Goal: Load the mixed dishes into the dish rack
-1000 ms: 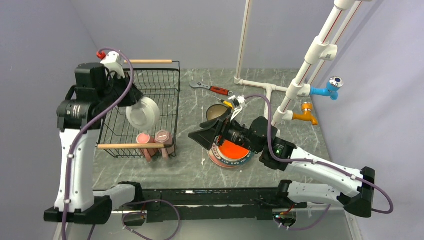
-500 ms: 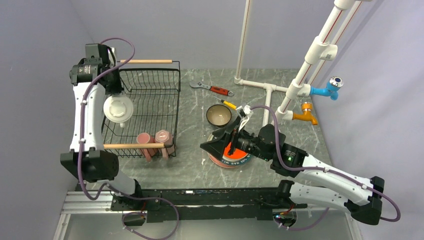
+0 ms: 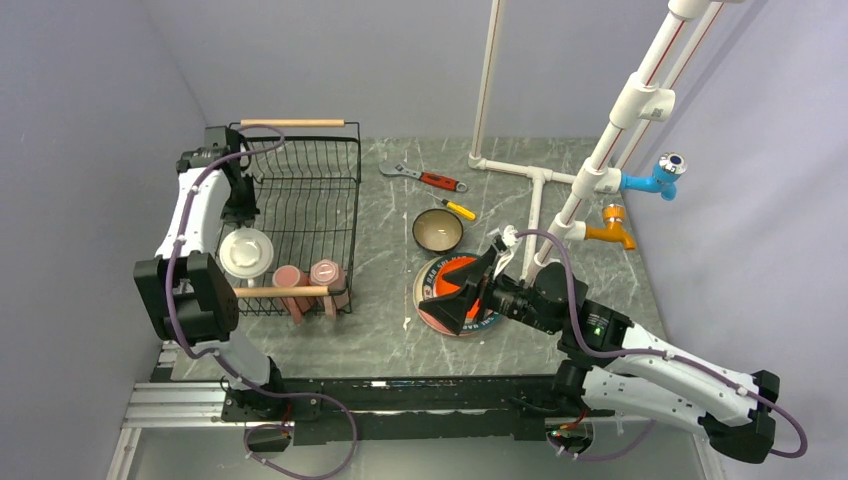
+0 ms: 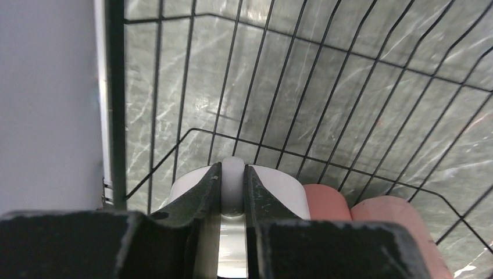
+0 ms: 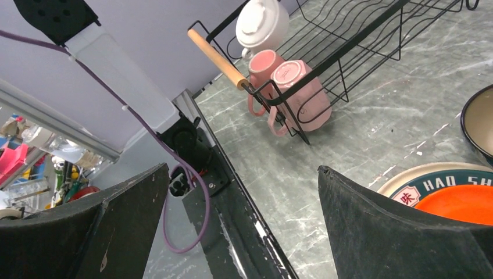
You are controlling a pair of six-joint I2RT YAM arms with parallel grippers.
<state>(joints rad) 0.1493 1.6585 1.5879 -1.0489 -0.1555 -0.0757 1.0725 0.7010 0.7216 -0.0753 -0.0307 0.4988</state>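
My left gripper (image 3: 243, 232) (image 4: 232, 172) is shut on the handle of the white mug (image 3: 246, 253) (image 4: 285, 187). It holds the mug low in the near-left corner of the black wire dish rack (image 3: 318, 160) (image 4: 192, 131), beside two pink mugs (image 3: 288, 279) (image 3: 326, 273) (image 4: 325, 201). I cannot tell whether the mug rests on the rack floor. My right gripper (image 3: 466, 286) (image 5: 244, 221) is open and empty, hovering over the orange-red plate (image 3: 453, 268) (image 5: 465, 204), which lies on the lettered-rim plate (image 3: 490, 322) (image 5: 433, 185). The dark-rimmed beige bowl (image 3: 437, 230) (image 5: 479, 122) sits just behind the plates.
A red-handled wrench (image 3: 428, 179) and a yellow-handled screwdriver (image 3: 456, 209) lie behind the bowl. A white pipe frame (image 3: 540, 178) with blue (image 3: 655, 180) and orange (image 3: 612, 228) taps stands at the back right. The rack's wooden handle (image 5: 218, 58) lies near the pink mugs.
My left arm swung the white mug down and left into the rack's near-left corner. My right gripper drew back toward the near edge, uncovering the bowl.
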